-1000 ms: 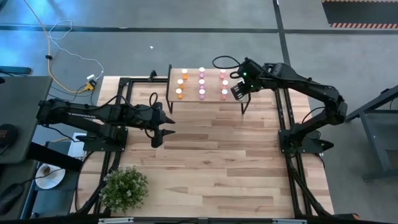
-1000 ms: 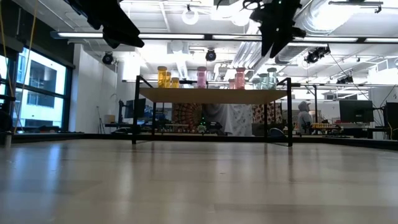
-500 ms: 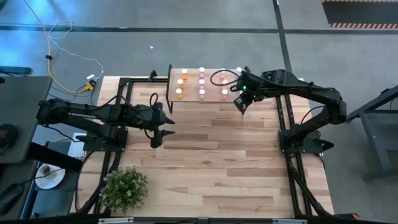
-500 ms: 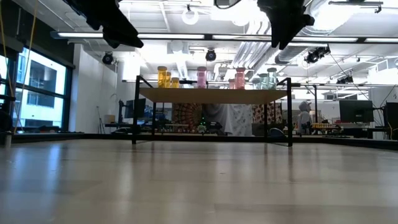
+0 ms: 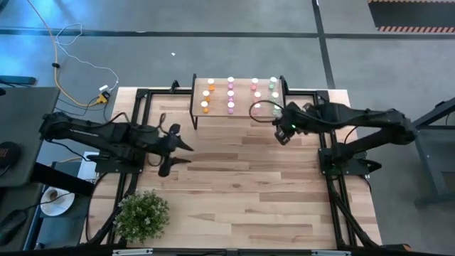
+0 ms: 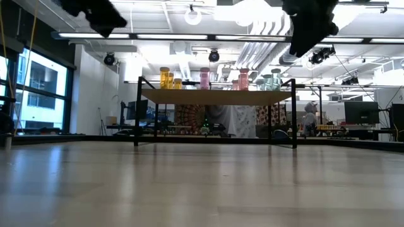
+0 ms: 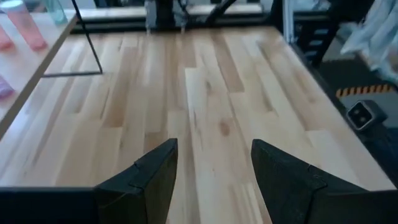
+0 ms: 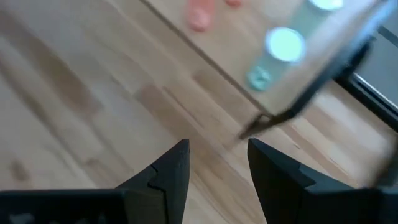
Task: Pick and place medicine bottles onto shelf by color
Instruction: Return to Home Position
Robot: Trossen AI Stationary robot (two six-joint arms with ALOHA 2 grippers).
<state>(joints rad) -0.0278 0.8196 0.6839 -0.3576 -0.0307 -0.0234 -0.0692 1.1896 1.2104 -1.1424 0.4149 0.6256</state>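
Your bench (image 5: 242, 185): striped wood. Shelf (image 5: 219, 101) at far edge, between arms. Plant (image 5: 142, 213) at corner on left arm's side. Left pincer (image 5: 183, 153) over bench's left half, spread, empty. Right pincer (image 5: 283, 135) hangs near shelf's right front corner, spread, empty. Bottles (image 5: 231, 94) all on shelf, four colour columns: orange, pink, red, green.

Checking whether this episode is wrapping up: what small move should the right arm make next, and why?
Probably retract the right gripper toward its base: it is open and empty, clear of the shelf, where the medicine bottles stand in colour columns.
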